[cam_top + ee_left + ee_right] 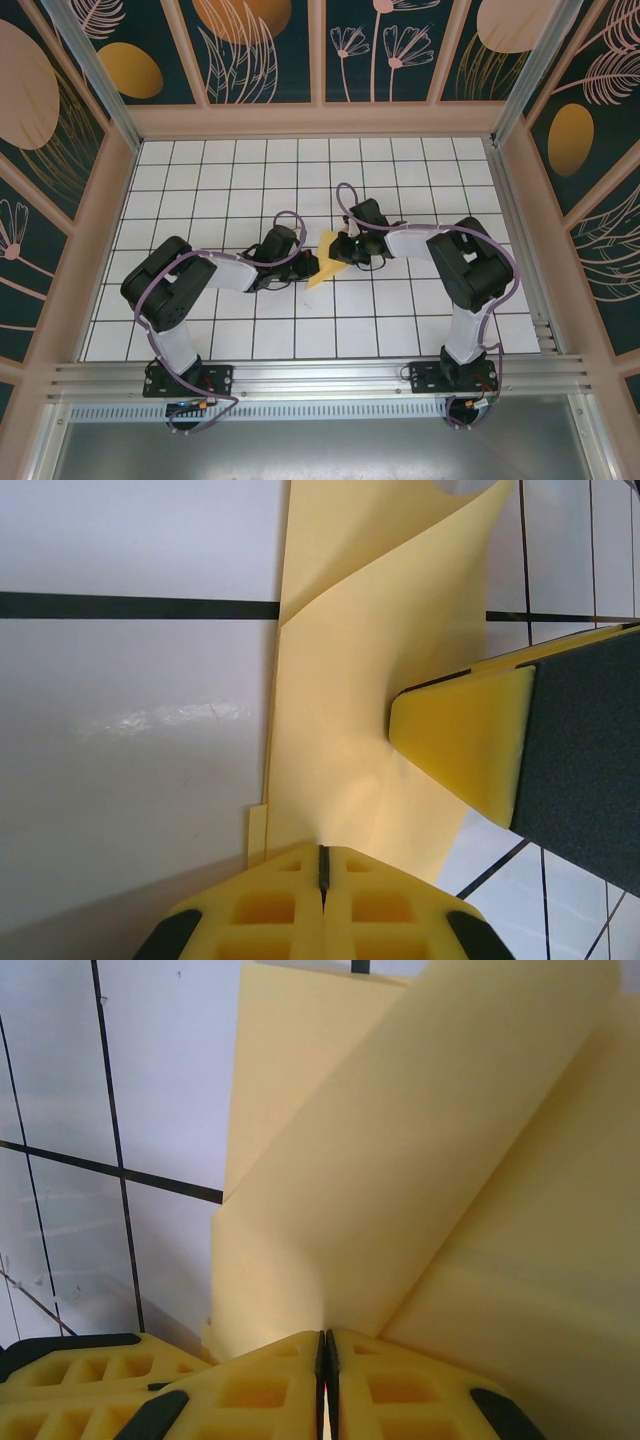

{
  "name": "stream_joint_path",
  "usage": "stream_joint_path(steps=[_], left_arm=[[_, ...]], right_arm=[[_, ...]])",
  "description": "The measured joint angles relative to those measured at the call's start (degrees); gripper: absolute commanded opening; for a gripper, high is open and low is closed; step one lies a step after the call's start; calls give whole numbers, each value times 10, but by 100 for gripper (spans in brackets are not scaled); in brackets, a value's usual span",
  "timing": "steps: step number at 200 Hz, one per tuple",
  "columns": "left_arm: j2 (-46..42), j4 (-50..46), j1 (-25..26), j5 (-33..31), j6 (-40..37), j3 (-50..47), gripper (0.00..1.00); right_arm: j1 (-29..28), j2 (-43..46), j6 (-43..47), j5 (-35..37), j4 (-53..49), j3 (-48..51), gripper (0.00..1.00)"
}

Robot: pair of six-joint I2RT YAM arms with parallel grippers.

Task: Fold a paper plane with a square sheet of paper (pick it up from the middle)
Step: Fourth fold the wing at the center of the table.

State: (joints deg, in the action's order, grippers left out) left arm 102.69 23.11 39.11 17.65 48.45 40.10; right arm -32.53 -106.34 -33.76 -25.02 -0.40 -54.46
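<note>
The white gridded counter (200, 180) spans the walled enclosure, and both arms reach in from its near edge to meet near its middle. The left arm (175, 285) bends rightward and the right arm (465, 262) leftward. Between them is the square sheet of paper (325, 260), now a pale-yellow creased wedge folded over itself. The left hand (322, 858) is clenched on one edge of it, fingers pressed together with the paper emerging from their seam. The right hand (325, 1342) is nearly closed, pressing on top of the opposite side, with a curled flap rising above it.
</note>
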Motion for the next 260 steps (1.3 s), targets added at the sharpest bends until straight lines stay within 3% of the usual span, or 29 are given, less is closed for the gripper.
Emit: stream_joint_path(steps=[133, 260], left_arm=[[1, -1, 0, 1, -3, 1, 1], [2, -2, 0, 2, -11, 2, 1]], right_arm=[[-22, -5, 1, -3, 12, -2, 12], [80, -33, 22, -16, 10, -36, 12]])
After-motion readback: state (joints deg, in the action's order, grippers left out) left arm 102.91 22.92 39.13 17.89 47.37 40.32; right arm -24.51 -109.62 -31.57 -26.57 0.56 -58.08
